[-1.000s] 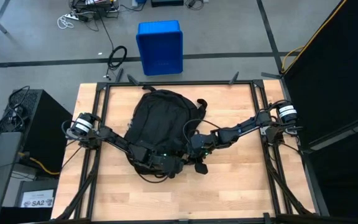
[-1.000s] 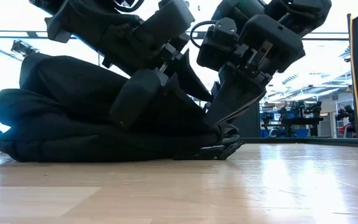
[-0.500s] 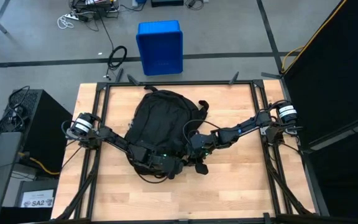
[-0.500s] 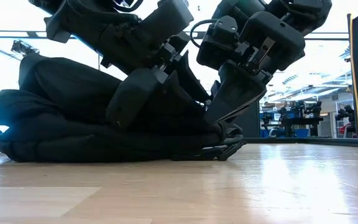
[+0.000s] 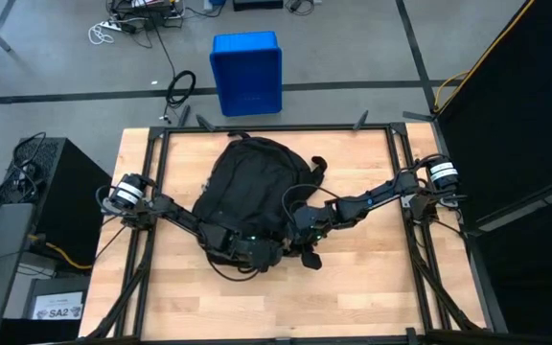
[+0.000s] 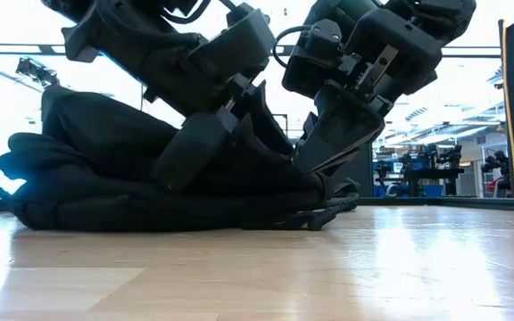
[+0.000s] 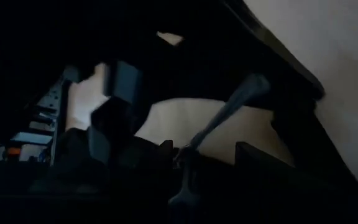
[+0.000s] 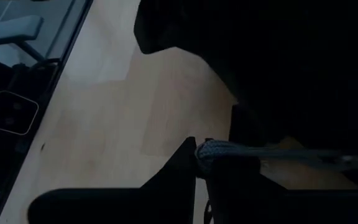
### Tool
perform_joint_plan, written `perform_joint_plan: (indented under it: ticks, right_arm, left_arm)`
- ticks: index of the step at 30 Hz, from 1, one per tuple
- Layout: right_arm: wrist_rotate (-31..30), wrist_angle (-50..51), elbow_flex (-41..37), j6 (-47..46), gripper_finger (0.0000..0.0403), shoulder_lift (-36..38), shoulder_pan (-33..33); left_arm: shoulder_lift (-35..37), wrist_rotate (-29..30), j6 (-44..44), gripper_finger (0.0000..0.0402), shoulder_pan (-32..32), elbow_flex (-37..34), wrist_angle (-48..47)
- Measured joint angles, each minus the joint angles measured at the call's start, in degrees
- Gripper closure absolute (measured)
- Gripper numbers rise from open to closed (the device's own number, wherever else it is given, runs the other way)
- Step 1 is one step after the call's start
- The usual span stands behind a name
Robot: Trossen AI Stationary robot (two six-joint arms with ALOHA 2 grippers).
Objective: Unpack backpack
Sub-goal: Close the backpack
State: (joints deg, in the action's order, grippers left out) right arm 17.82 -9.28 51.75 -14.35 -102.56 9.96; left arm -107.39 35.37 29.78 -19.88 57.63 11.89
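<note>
The black backpack (image 5: pixel 252 187) lies flat on the wooden table, rounded top toward the far edge, a shoulder strap (image 5: pixel 314 165) spilling to the right. Both grippers are at its near end. My left gripper (image 5: pixel 262 251) comes from the left and digs into the black cloth (image 6: pixel 239 156). My right gripper (image 5: pixel 307 241) comes from the right, slanting down, and is shut on a grey braided cord (image 8: pixel 229 151) at the backpack's near right corner (image 6: pixel 328 192). My left gripper is closing on black cloth at the backpack's near end (image 7: pixel 185 171), coming in slanting down from the left. The darkness there hides which part that is. A grey cord (image 7: pixel 229 112) runs past just ahead of it. My right gripper pinches the grey braided cord's end (image 8: pixel 207 150) between its two fingers (image 8: pixel 179 165), slanting down from the table's right. The cord runs from the fingers back into the backpack's black cloth. The backpack stays on the table.
A blue bin (image 5: pixel 246 72) stands on the floor beyond the far edge. Dark frame rails (image 5: pixel 257 127) border the table. Bare wood (image 5: pixel 286 302) stretches between the backpack and the near edge. A black cabinet (image 5: pixel 51 182) stands off the left side.
The backpack's body has slid a little toward the table's right edge, and its strap has shifted with it. Its near end stays at the grippers. The cloth by my right gripper now stands slightly higher.
</note>
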Motion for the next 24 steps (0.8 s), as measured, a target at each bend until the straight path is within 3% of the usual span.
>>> perform_joint_plan:
  ticks: [6, 14, 18, 24]
  right_arm:
    - [0.6, -2.08, -0.02, 0.25, 0.0403, 0.04, 0.01]
    - [-0.2, -2.73, -0.11, 0.28, 0.0402, 0.03, 0.2]
    - [-0.52, -3.75, -0.11, 0.5, 0.0402, 0.04, 0.2]
    - [-1.04, -5.09, -0.13, 1.31, 0.0402, 0.02, 0.2]
  left_arm:
    - [-0.02, -3.29, 0.02, 0.0259, 0.07, -0.14, 6.66]
    - [-0.04, -4.98, -0.27, 0.0269, 0.07, -0.17, 6.78]
    - [-0.04, -5.44, -1.67, 0.0304, 0.05, -0.17, 6.3]
    - [-0.04, -5.85, -1.86, 0.0388, 0.0, -0.17, 5.96]
